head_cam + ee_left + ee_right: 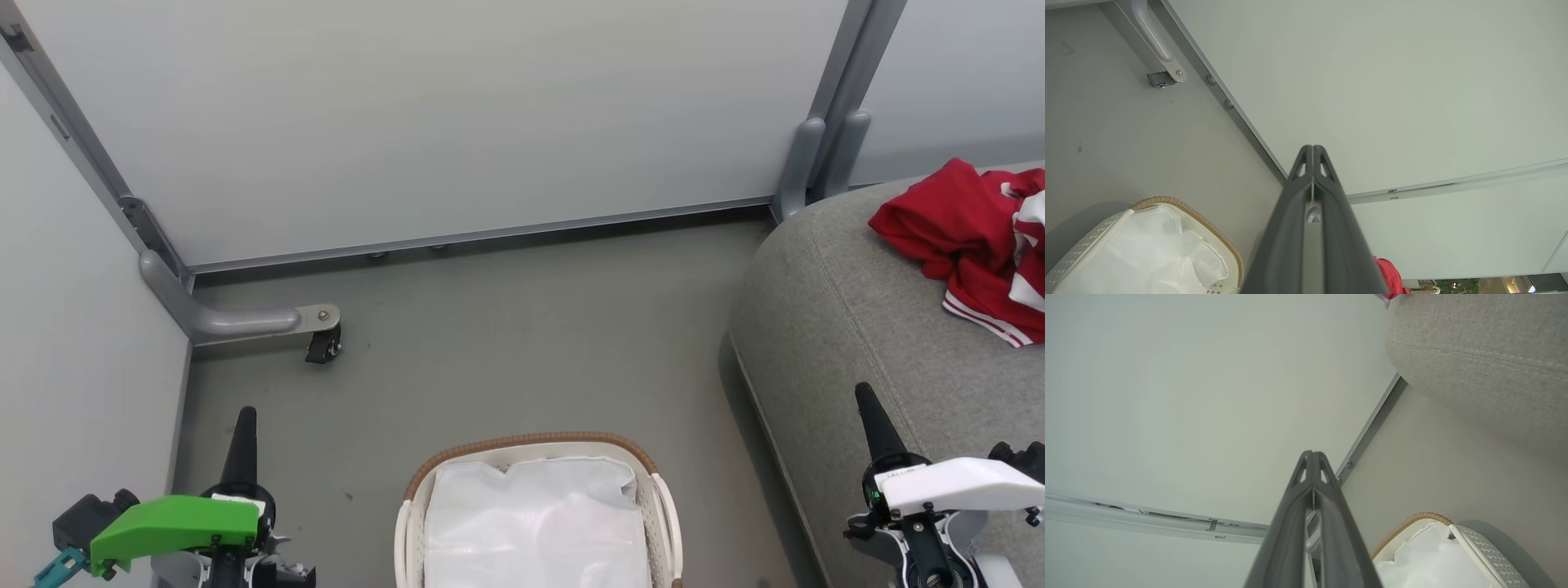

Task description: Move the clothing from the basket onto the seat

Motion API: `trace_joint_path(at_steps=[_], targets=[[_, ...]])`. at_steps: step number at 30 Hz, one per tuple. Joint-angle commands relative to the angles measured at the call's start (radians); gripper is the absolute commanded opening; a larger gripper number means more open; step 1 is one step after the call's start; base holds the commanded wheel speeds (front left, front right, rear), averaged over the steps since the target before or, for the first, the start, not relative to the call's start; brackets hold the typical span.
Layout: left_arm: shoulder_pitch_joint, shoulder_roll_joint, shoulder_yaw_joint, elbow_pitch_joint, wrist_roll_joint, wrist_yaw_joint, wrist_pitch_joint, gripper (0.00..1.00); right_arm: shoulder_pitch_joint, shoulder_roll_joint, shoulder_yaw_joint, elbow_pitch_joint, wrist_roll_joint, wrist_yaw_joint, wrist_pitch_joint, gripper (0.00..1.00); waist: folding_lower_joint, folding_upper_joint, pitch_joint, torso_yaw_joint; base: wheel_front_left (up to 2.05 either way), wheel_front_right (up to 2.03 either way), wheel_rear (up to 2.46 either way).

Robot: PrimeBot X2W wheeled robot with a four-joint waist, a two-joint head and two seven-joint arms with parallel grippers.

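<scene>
The white basket (663, 506) with its brown woven rim stands on the floor at the bottom centre, and its white lining (535, 523) is all that shows inside. A crumpled red and white garment (963, 237) lies on the grey seat (841, 327) at the right. My left gripper (243, 437) is shut with nothing in it, left of the basket above the floor. My right gripper (873, 420) is shut and holds nothing, over the seat's front edge. The basket (1180, 206) shows at the lower left of the left wrist view, beside the shut fingers (1312, 163). The basket (1412, 522) and seat (1486, 363) also appear in the right wrist view.
Pale partition panels (424, 114) close off the back and left. A grey foot with a caster (322, 347) sticks out onto the grey floor (522, 343) at the left. Another partition post (804, 163) stands by the seat's far corner.
</scene>
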Motion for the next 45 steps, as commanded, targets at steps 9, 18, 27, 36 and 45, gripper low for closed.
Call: trace_joint_path(at_steps=[9, 18, 27, 36, 45], targets=[[-0.03, 0.006, 0.022, -0.015, -0.086, -0.009, 0.024, 0.0, -0.02, -0.008, -0.003, -0.013, 0.101, -0.001, 0.025, 0.0, 0.0, -0.0001, 0.0, -0.005, 0.0, 0.0, 0.0], [-0.035, 0.006, 0.038, -0.021, -0.152, -0.011, 0.046, 0.0, -0.024, -0.008, -0.004, -0.014, 0.183, -0.001, 0.045, 0.0, 0.0, -0.0001, -0.001, -0.01, 0.0, 0.0, 0.0], [-0.037, 0.005, 0.052, -0.026, -0.212, -0.013, 0.065, 0.0, -0.027, -0.009, -0.005, -0.016, 0.257, -0.001, 0.063, 0.0, 0.0, -0.0001, -0.001, -0.014, 0.0, 0.0, 0.0], [-0.04, 0.005, 0.065, -0.031, -0.27, -0.017, 0.082, 0.0, -0.028, -0.01, -0.005, -0.016, 0.326, -0.001, 0.081, 0.0, 0.0, -0.0001, -0.002, -0.019, 0.0, 0.0, 0.0], [-0.042, 0.005, 0.078, -0.034, -0.325, -0.019, 0.098, 0.0, -0.029, -0.01, -0.006, -0.018, 0.392, -0.001, 0.096, 0.0, 0.0, -0.0001, -0.002, -0.024, 0.0, 0.0, 0.0]])
